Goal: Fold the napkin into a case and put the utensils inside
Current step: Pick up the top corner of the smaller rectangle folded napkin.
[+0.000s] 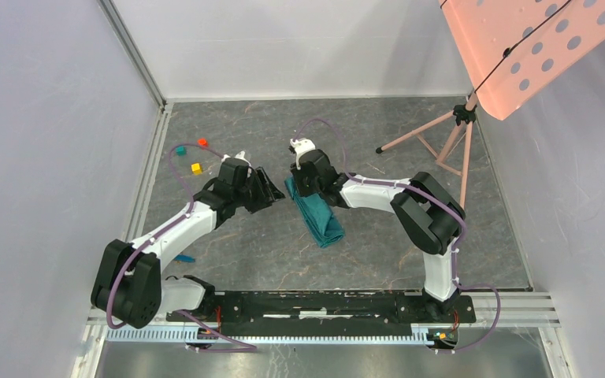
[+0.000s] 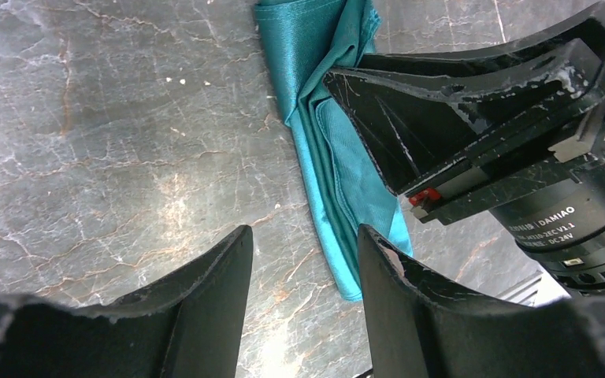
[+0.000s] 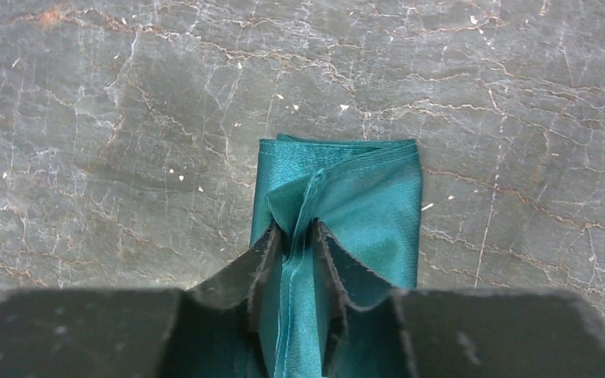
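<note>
Top view: left arm reaching forward-right, left gripper (image 1: 276,194) hovering just beside long teal-green fabric napkin (image 1: 321,219). Right arm bending in from the right, right gripper (image 1: 298,187) pressing onto napkin's far end. Napkin lying mid-worktop as narrow folded strip, long axis running far-left to near-right.

Left wrist view: left fingers standing spread, gripping nothing, napkin lying ahead on grey marble worktop (image 2: 110,142).

Right wrist view: right fingers pinching raised ridge of napkin.

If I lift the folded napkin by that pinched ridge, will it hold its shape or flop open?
Probably floppy: the folded napkin bunches into a soft ridge inside the right gripper. Its layers lie loose and uneven, so they would likely sag or unfold when lifted. The satin-like sheen hints that it may slip.
</note>
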